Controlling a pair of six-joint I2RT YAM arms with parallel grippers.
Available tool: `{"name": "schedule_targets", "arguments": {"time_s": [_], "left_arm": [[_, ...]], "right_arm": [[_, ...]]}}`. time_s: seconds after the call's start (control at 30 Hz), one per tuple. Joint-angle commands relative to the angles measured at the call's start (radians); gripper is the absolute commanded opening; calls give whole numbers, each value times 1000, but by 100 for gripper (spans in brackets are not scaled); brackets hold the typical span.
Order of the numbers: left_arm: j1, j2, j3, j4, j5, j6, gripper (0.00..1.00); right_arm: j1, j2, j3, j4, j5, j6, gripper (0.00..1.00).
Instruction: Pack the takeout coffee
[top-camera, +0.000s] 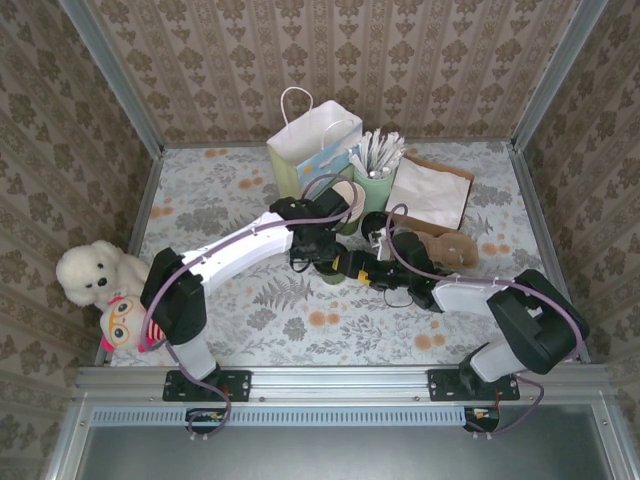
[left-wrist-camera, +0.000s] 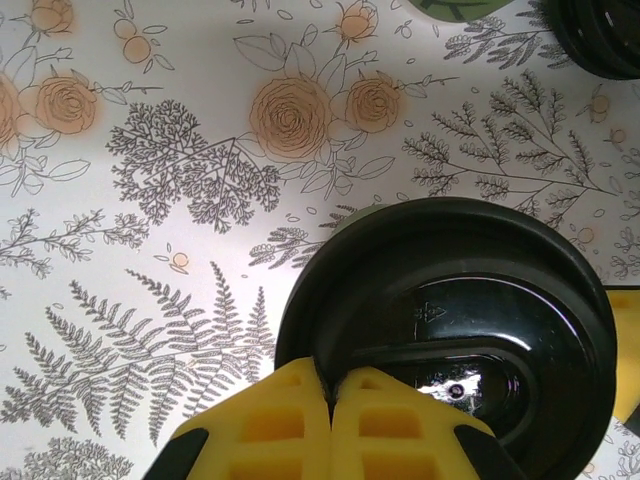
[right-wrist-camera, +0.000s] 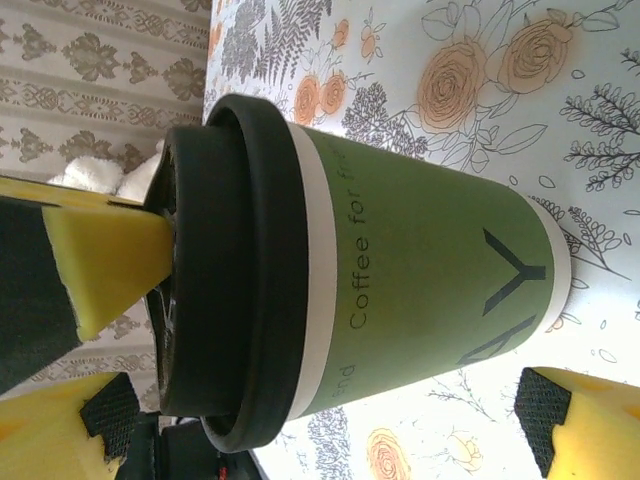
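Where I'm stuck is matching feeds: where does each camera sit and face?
Top external: above, behind the bases, looking down on the floral table; both arms show.
Left wrist: looks down on the round black plastic lid; shut left gripper below.
Right wrist: faces the dark-green paper cup side-on; open right gripper.
Both wrist views share the lid.

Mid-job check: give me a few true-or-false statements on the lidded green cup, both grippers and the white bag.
1. The dark-green paper cup wears its round black plastic lid. True.
2. The left gripper is wide open. False: its yellow fingers are shut together, tips on the lid.
3. The right gripper is open, close to the cup. True.
4. The cup sits inside the white paper bag. False: it stands on the floral table, in front of the bag.
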Motion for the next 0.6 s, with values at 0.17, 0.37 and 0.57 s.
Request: {"name": "schedule_targets", "arguments": {"time_s": [0.17, 0.37, 0.57], "left_arm": [[-3, 56, 13, -106, -30, -35, 0], [-5, 56, 8, -78, 1, -11, 0], [-6, 67, 5, -55, 22, 1, 0]], "right_arm": [[31, -21, -94, 257, -10, -134, 98], [65, -74, -98, 137, 74, -279, 98], [65, -59, -82, 145, 86, -296, 97]]}}
